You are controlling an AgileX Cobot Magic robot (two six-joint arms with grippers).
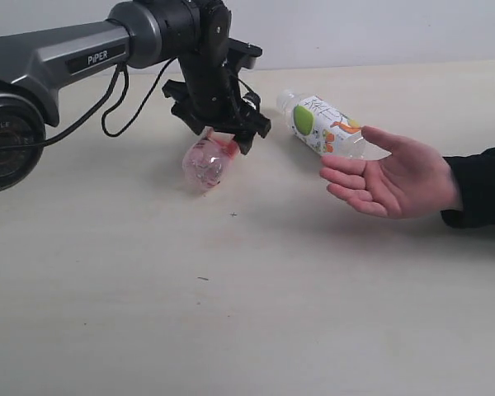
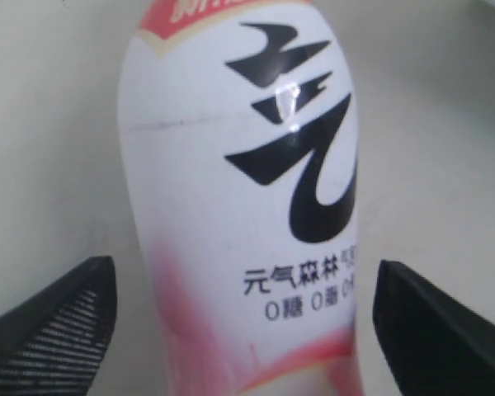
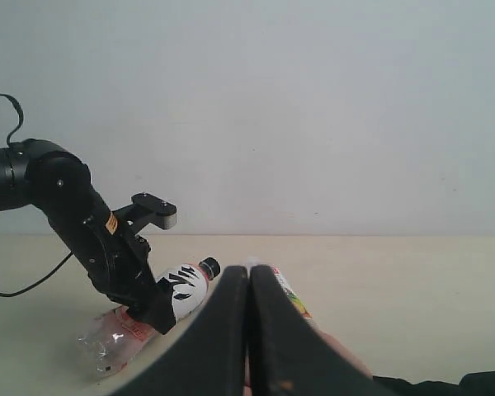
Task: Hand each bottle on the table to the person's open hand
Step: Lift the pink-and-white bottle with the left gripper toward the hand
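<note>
Left gripper wide open astride pink bottle on table; right gripper closed, empty.

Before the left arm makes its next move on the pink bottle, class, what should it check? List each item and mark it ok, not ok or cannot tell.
1. Pink bottle lies between the fingers of the left pincer: ok.
2. Left pincer is open, with a gap on both sides of the bottle: ok.
3. Bottle lies on its side on the table, not gripped yet: ok.
4. Person's hand is open, palm up: ok.
5. Hand is clear of the green-and-orange bottle lying beside it: cannot tell.
6. Right pincer is shut and away from the pink bottle: ok.
</note>
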